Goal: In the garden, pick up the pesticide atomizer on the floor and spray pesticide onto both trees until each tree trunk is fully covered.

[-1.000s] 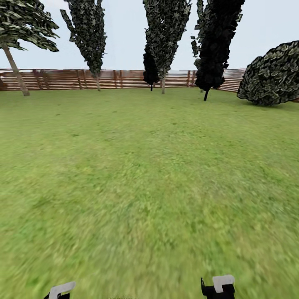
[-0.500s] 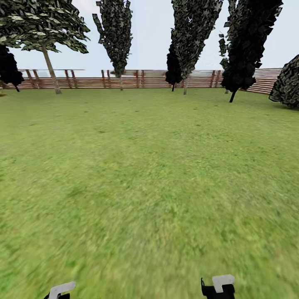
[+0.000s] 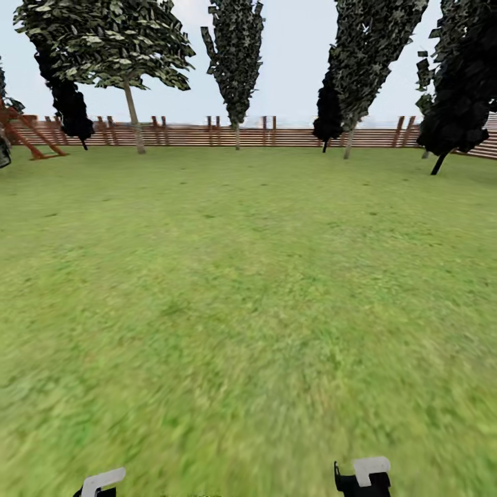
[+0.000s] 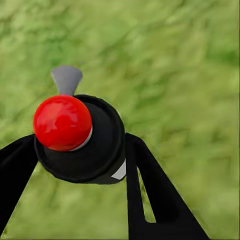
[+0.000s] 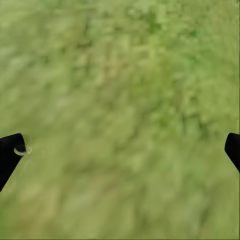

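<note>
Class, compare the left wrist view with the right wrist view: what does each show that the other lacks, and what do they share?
Left wrist view: the left end effector is closed around a black atomizer with a red round top and a grey nozzle.

Right wrist view: the right end effector is open, its black fingertips wide apart with nothing between them.

Both views: blurred green lawn beneath.

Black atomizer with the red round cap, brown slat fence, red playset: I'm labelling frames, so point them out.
Black atomizer with red round cap [image 4: 62, 122]: left wrist view, on the cap.
Brown slat fence [image 3: 290, 137]: head view, mid slats.
Red playset [image 3: 27, 137]: head view, sloping beam.
</note>
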### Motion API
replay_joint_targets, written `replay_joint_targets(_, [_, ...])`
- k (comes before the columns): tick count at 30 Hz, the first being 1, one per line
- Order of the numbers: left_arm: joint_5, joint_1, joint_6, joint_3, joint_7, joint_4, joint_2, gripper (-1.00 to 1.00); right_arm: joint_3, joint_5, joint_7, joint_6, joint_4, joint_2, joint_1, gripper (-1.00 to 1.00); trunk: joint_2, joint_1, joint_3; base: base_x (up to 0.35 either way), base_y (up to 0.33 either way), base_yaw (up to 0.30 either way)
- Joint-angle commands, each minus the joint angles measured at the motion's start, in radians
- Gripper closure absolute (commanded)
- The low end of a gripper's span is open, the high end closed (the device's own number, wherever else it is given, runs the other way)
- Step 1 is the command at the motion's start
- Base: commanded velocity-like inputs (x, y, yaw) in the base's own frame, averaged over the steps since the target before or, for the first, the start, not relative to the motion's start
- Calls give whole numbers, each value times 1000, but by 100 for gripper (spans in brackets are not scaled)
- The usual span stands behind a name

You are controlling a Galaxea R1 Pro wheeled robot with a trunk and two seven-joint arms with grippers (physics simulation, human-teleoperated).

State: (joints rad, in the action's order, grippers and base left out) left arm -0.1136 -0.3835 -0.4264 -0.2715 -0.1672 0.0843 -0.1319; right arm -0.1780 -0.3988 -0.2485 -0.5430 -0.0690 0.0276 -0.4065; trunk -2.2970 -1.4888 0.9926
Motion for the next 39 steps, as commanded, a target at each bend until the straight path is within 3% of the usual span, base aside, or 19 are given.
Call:
replay_joint_targets(1, [0, 0, 0, 0, 0, 0, 0, 100, 0, 0, 0, 0, 0, 0, 0, -100, 0, 0, 0, 0, 308, 281])
replay_joint_targets(23, [0, 0, 0, 0, 0, 0, 0, 100, 0, 0, 0, 0, 0, 0, 0, -100, 0, 0, 0, 0, 292, 281])
replay_joint_targets(30, [0, 0, 0, 0, 0, 0, 0, 100, 0, 0, 0, 0, 0, 0, 0, -100, 0, 0, 0, 18, 22, 281])
replay_joint_targets(39, [1, 0, 0, 0, 0, 0, 3, 100, 0, -5, 1, 0, 0, 6, 0, -100, 0, 0, 0, 316, 0, 180])
